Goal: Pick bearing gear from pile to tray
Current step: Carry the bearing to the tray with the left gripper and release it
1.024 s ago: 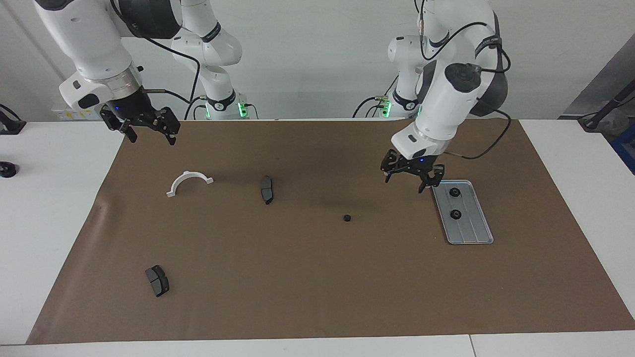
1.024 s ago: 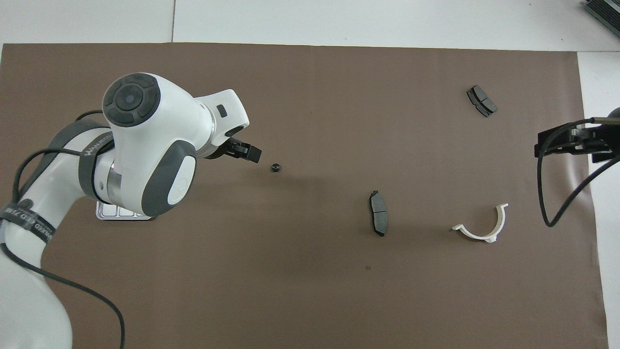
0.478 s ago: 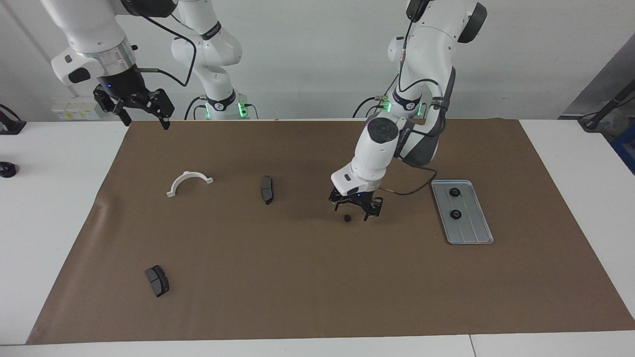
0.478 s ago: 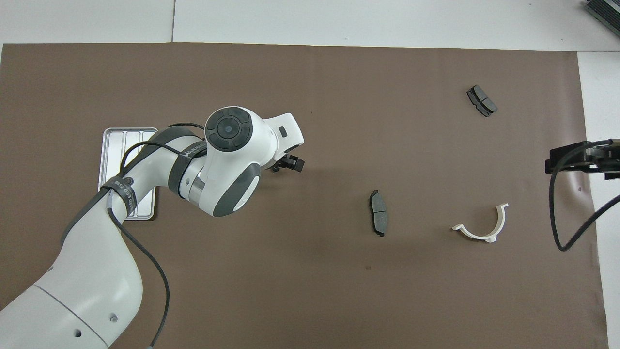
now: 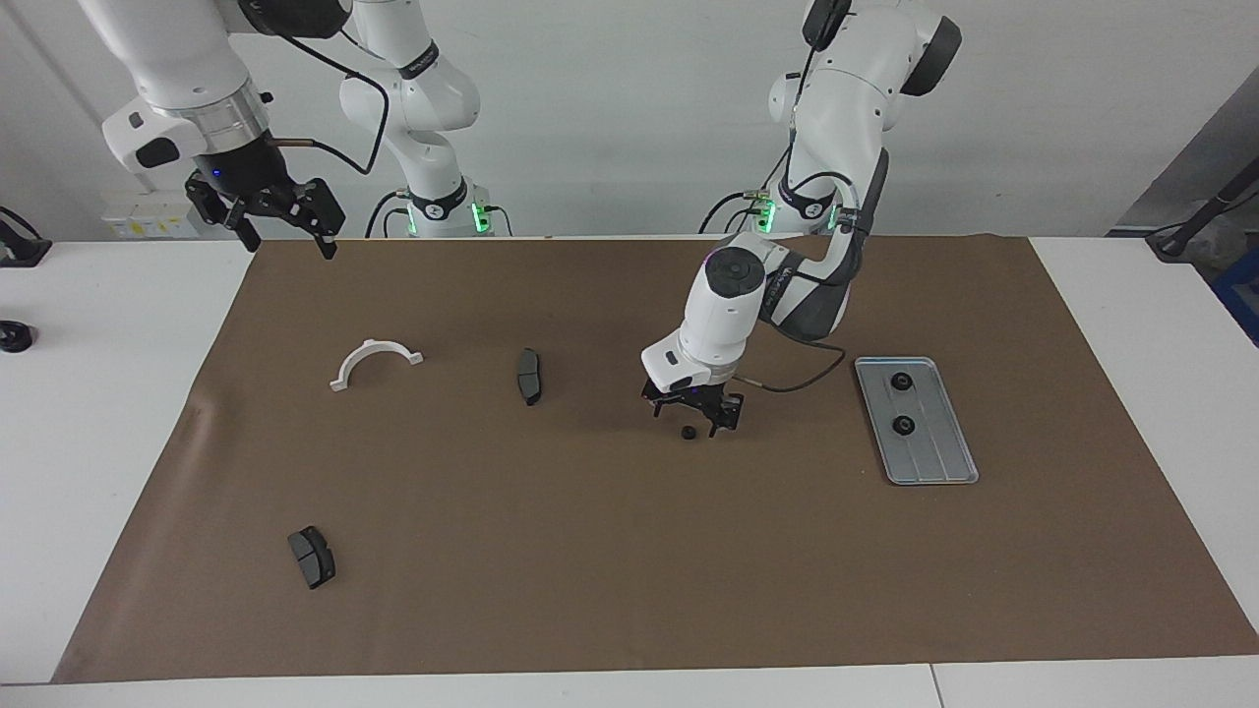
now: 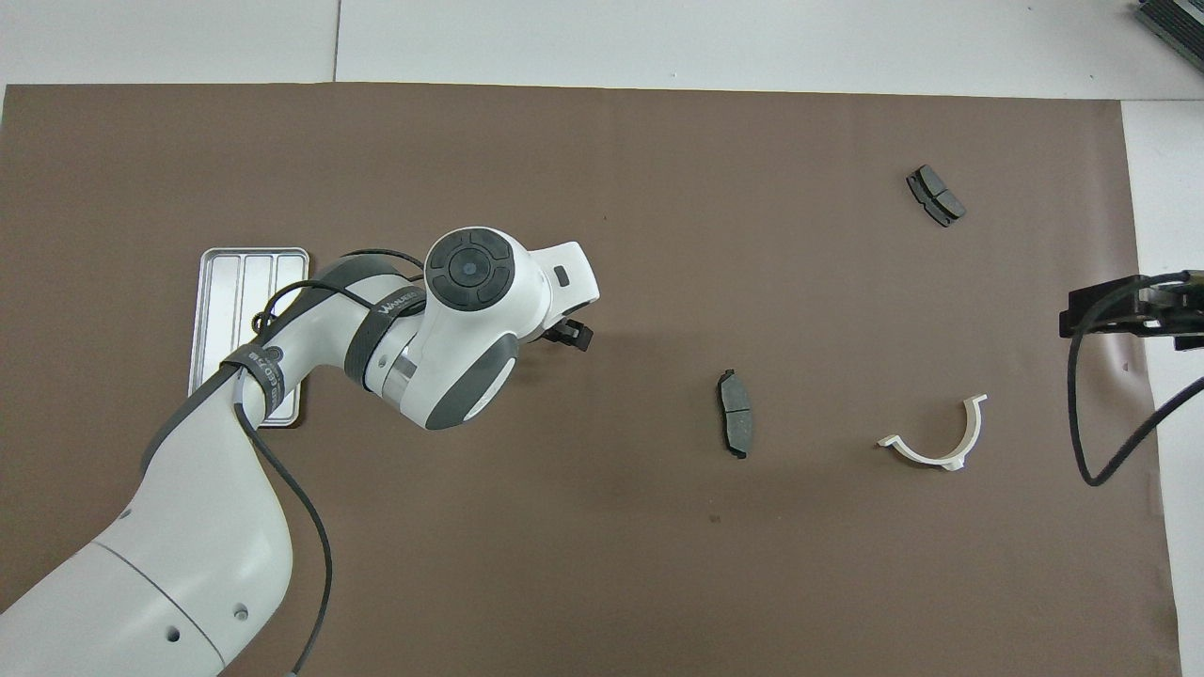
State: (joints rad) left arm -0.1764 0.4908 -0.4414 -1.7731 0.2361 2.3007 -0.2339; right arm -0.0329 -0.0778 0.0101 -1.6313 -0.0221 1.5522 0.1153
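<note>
Your brown-covered surface (image 5: 629,551) carries the tray (image 5: 934,462) toward the left arm's end, with two bearing gears (image 5: 900,381) already in it (so two are done, by the look of it). The left pincer (image 5: 691,417) hangs spread just over the one bearing gear left loose (image 5: 689,433), not yet gripped. Your right pincer (image 5: 266,221) waits spread, over the surface's edge near the white bracket (image 5: 374,362).

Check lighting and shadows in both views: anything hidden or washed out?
Facing view: even light, soft shadow under the left gripper around the loose gear; tray dull, no glare. Overhead view: the left arm hides that gear and part of the tray.
</note>
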